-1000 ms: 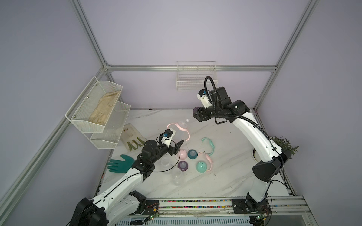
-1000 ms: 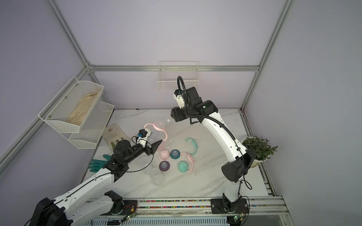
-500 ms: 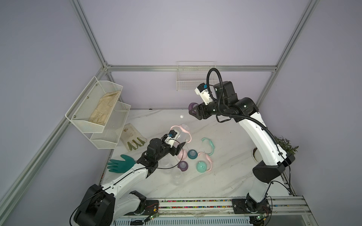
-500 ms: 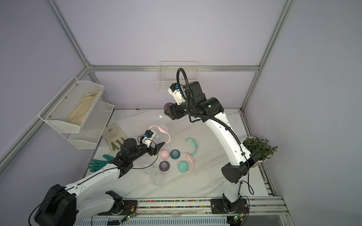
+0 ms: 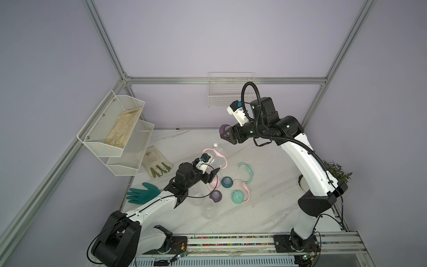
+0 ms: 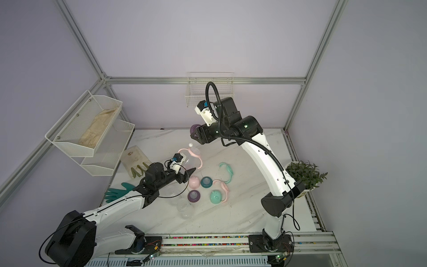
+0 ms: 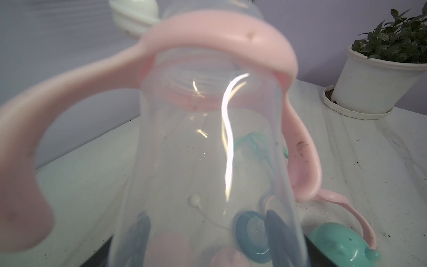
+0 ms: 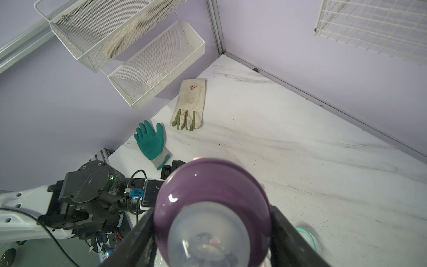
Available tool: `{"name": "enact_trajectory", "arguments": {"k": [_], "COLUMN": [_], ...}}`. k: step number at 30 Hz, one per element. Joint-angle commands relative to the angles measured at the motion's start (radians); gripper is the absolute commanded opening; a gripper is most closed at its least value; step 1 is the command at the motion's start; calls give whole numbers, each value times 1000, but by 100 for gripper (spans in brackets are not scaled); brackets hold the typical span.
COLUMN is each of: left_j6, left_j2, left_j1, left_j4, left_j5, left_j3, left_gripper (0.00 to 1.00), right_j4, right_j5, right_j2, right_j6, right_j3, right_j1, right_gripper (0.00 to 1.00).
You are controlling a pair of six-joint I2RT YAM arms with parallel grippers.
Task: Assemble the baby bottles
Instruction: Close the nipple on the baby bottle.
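No text, brand, number or sign can be read anywhere. In the right wrist view, the black motor housing (image 8: 85,182) of the left arm (image 8: 25,228) carries a small strip of pale print beside a green light. It is too small and blurred to make out. The cream glove (image 8: 190,101) lying on the desk (image 8: 300,138) bears brownish marks near its cuff. Whether they are print or stains cannot be told.

R pincer (image 5: 225,133) w/ purple collar (image 5: 223,127) edged toward bottle (image 5: 213,160), L arm (image 5: 152,207) lower
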Motion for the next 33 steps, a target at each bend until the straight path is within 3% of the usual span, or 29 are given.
{"name": "enact_trajectory", "arguments": {"k": [1, 24, 33], "left_j6": [-2, 6, 18], "left_j2": [-1, -15, -3], "left_j1": [-4, -6, -7], "left_j4": [75, 74, 89], "left_j5": [21, 57, 30], "left_j3": [65, 44, 52], "left_gripper": [0, 0, 0], "right_j4": [16, 46, 49], "right_j5": [-12, -21, -81], "right_j2": [-52, -68, -69], "right_j6": [-6, -6, 6], "right_j3": [-12, -43, -57], "right_j1": [6, 6, 6], "right_gripper": [48, 47, 46]}}
